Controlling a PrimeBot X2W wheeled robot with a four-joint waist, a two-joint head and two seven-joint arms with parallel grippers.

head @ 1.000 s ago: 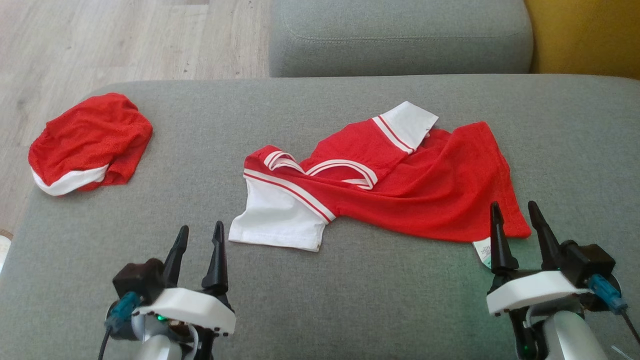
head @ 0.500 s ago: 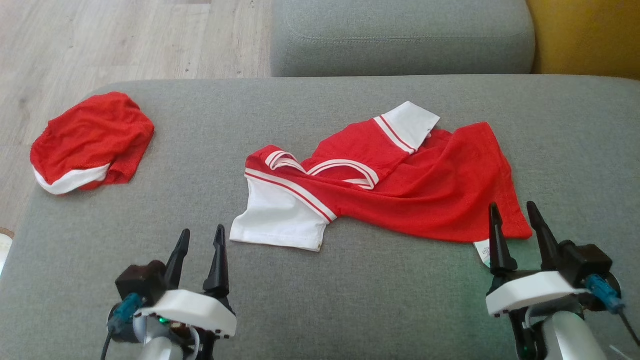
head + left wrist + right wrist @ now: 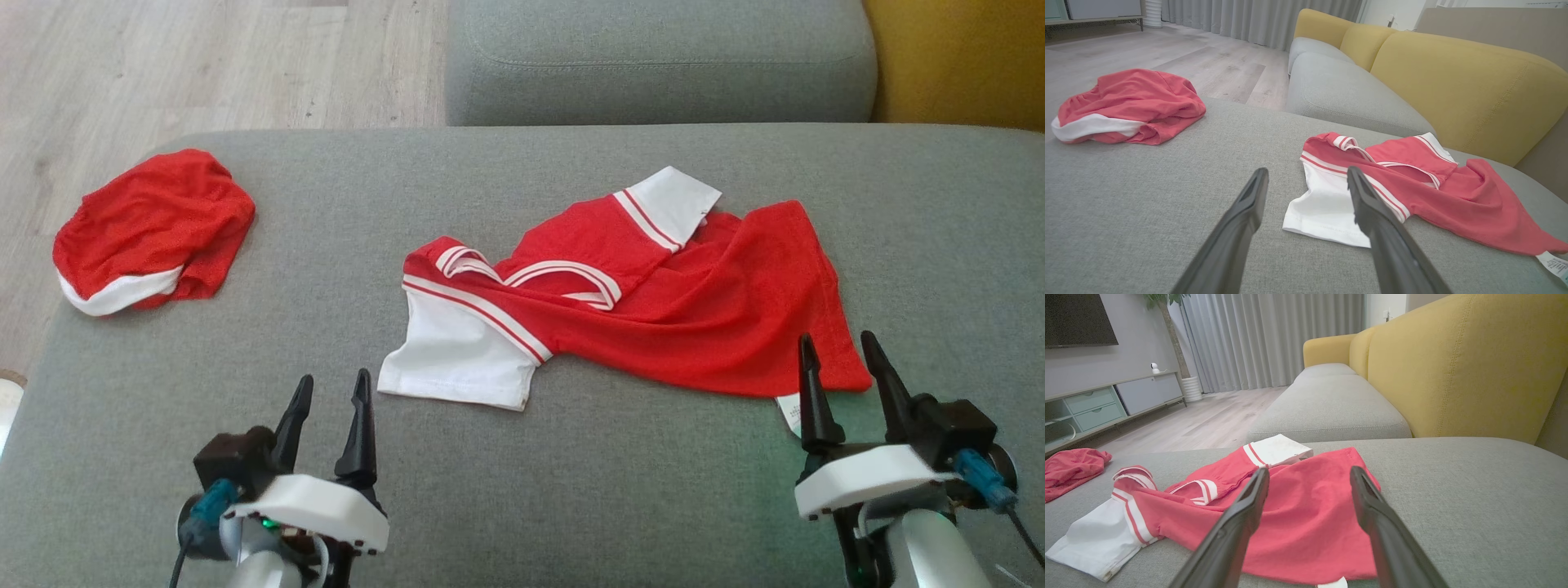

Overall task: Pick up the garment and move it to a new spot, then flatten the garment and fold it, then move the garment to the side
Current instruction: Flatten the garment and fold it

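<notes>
the garment (image 3: 702,318) is a red shirt with white sleeves and red-and-white striped trim. it lies rumpled and unfolded near the middle of the grey cushion (image 3: 571,490), neckline (image 3: 563,278) to the left and hem to the right. one white sleeve (image 3: 449,363) lies flat at the near left, the other (image 3: 673,200) at the far edge. a white label (image 3: 789,408) pokes out from under the near right hem.
</notes>
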